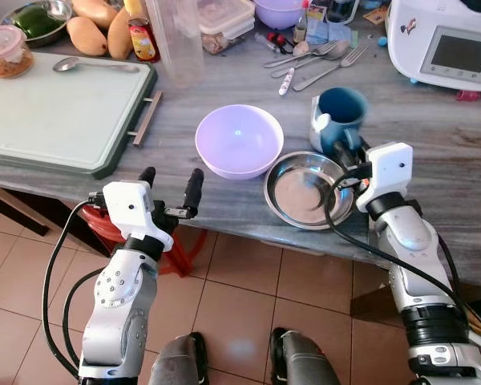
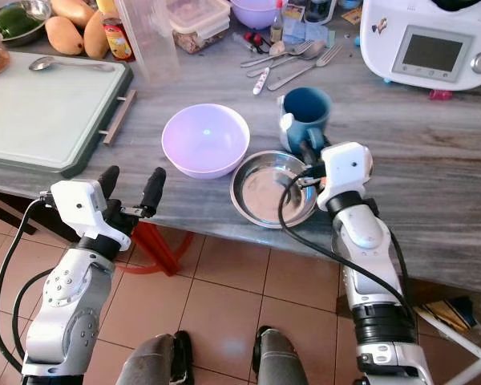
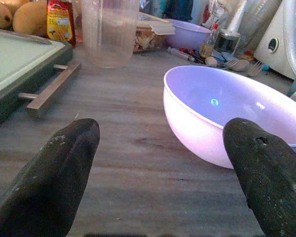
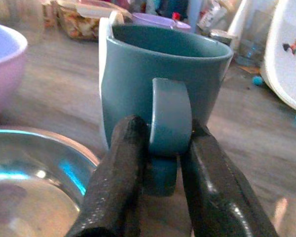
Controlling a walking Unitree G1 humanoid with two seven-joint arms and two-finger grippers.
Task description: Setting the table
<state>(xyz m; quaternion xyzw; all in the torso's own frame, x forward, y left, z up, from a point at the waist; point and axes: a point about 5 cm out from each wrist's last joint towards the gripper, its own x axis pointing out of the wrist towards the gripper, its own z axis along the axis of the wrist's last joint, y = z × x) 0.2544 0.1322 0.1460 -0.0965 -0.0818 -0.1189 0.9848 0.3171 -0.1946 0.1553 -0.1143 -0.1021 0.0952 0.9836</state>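
The right end effector (image 4: 160, 163) was clamped on the handle of the blue mug (image 1: 341, 112), one black finger pressing each side of the handle. The mug stood upright on the grey counter (image 1: 433, 152), a little back from its front edge, just behind the steel bowl (image 1: 305, 191) that sat at that edge. The lilac bowl (image 1: 239, 140) rested just left of the steel bowl, near the front edge. The left end effector (image 1: 170, 188) hovered at the front edge with its fingers spread wide, holding nothing, the lilac bowl just beyond it. A green tray (image 1: 56, 112) lay at the counter's left end, and forks and spoons (image 1: 313, 60) were scattered toward the back edge.
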